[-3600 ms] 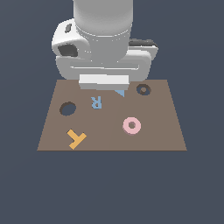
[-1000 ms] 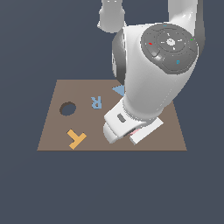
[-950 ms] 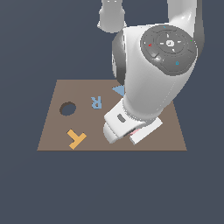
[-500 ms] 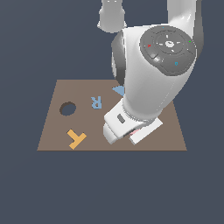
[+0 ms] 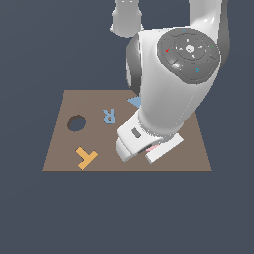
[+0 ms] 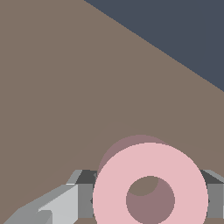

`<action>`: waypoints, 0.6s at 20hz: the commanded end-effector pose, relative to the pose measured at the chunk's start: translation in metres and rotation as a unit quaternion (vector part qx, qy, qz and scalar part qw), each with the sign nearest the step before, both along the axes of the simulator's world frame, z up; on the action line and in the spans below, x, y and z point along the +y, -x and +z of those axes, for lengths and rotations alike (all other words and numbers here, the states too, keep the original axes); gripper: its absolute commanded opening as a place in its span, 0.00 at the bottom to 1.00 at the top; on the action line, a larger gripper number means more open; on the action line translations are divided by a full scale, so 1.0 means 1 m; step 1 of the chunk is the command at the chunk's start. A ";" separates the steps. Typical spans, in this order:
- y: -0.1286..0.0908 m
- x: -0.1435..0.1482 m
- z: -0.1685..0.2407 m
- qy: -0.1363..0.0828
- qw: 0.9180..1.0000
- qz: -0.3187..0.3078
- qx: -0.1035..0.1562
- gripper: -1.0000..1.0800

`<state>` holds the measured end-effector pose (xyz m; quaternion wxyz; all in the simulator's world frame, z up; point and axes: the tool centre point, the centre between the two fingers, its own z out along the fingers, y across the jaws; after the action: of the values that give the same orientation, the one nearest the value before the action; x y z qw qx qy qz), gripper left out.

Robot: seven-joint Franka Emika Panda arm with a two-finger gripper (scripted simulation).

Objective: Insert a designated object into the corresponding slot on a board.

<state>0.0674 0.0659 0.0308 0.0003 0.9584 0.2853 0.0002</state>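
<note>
The pale-pink ring is at the bottom centre of the wrist view, held between my gripper's grey fingers, which press on both of its sides. Its darker pink side wall shows beside its top face. In the exterior view my gripper is low over the board's front right part, and only a pink sliver of the ring shows under the hand. The ring-shaped slot is hidden behind the arm.
An orange Y-shaped piece, a blue letter R, a plain dark round hole and a blue triangle lie on the board. The bulky arm covers the board's right half. The board's edge runs close by in the wrist view.
Since 3.6 s ago the arm has swung from the board's back down onto the pink ring, now covered by the hand. Over the last second it has barely moved.
</note>
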 end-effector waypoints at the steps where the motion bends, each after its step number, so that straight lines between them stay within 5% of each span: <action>1: 0.002 -0.002 0.000 0.000 1.000 -0.012 0.000 0.00; 12: 0.025 -0.013 0.002 0.000 0.992 -0.129 0.000 0.00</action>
<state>0.0464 0.0541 0.0319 0.0004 0.9837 0.1800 0.0000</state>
